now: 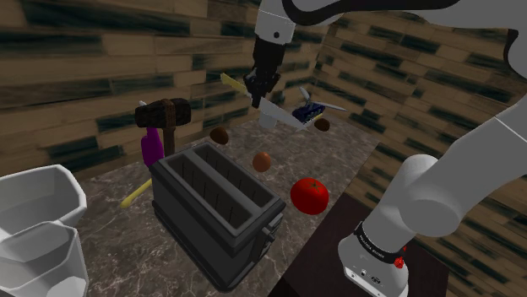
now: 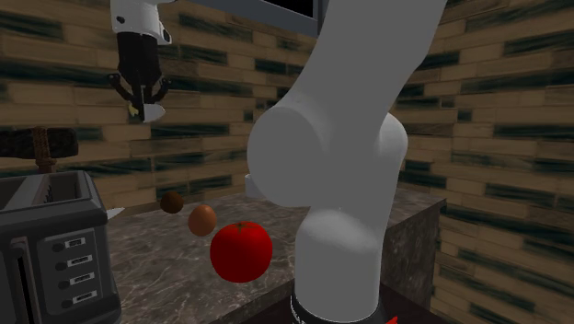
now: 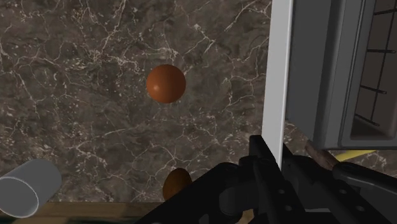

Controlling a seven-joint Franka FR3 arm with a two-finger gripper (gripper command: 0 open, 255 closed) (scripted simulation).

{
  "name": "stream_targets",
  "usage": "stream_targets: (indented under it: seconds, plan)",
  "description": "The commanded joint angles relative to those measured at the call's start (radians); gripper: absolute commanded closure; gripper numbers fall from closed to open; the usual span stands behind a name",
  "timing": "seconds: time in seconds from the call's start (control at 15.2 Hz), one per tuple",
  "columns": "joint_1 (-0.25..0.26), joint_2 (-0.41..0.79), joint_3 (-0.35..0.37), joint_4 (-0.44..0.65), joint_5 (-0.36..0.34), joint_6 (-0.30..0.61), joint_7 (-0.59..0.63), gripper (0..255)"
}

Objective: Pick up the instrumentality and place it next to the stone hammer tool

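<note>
1. Tabletop (image 1: 338, 160): dark marble slab with pale veins, set against walls of tan and dark green planks.
2. Arm (image 1: 439, 186): white with dark joints. It rises from the stand at the shoulder view's lower right and reaches up and to the left.
3. Toaster (image 1: 215, 207): dark grey two-slot box. It stands on the near part of the tabletop.
4. Containers (image 1: 38, 202): two white open tubs at the shoulder view's left edge.
5. Stone hammer (image 1: 165, 114): dark block head bound with a brown strap on a brown handle. It stands behind the toaster, near the back wall.
6. Apple (image 1: 309, 196): red, round, resting just right of the toaster in the shoulder view.
7. Instrument (image 1: 283, 116): knife with a long, flat, white blade and a yellow handle. It is held in the air above the far part of the tabletop, touching no surface. In the shoulder view it lies to the right of the hammer and apart from it. In the wrist view it runs past the toaster's side.
8. Gripper (image 1: 258, 89): all black, pointing down, with its fingers pinching the knife.
9. Toy plane (image 1: 311, 110): blue with pale wings, beyond the knife.
10. Cup (image 3: 25, 188): grey cylinder standing upright.
11. Eggs: three brown ovals on the tabletop (image 1: 262, 160) (image 1: 220, 135) (image 1: 322, 124).
</note>
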State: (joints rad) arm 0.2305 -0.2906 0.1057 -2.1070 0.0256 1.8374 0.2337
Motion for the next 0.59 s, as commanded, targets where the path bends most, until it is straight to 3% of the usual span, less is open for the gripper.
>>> stream_targets:
  seconds: [0.0,0.53]
  plan:
    - [0.0,0.003,0.001,-0.023,0.0,0.026,0.001,255]
    - [0.001,0.018,0.004,-0.116,0.0,0.135,0.002,255]
